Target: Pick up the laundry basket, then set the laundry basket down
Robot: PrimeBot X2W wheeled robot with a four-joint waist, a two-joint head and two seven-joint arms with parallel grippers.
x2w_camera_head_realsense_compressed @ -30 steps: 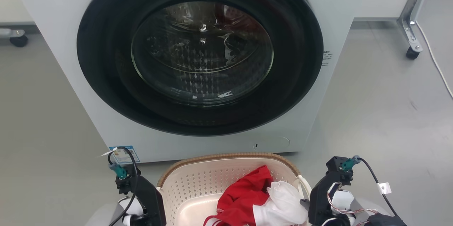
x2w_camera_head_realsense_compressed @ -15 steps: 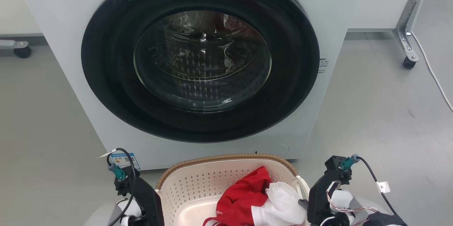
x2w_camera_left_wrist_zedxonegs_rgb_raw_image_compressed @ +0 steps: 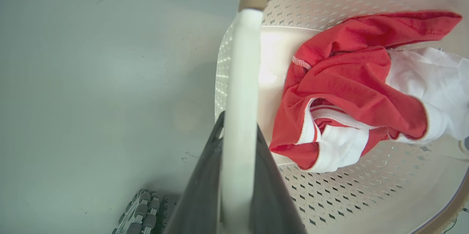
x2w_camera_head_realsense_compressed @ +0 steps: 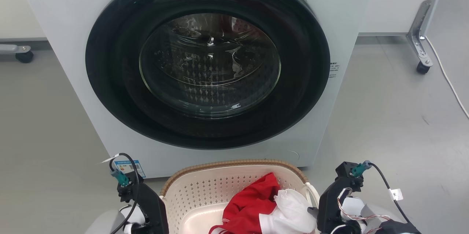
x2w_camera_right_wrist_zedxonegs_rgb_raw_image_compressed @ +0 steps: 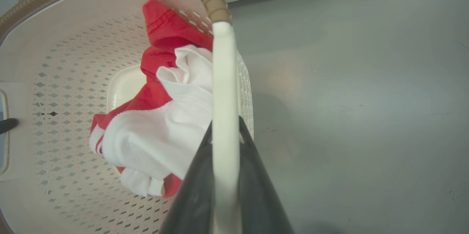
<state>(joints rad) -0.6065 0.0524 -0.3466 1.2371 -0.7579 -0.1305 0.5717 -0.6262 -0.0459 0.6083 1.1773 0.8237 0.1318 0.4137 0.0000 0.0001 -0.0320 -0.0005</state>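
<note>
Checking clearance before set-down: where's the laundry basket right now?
Head view, bottom centre: the laundry basket is directly in front of the washing machine, between the left gripper and right gripper, both shut on it.

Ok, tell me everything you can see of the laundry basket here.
The laundry basket is cream-white perforated plastic, rounded-rectangular, with a brown woven-look rim and white loop side handles. It is upright before the washer, holding a red garment and a white garment. The left gripper has its jaws shut on one handle, the right gripper on the other. Whether it touches the floor cannot be told.
</note>
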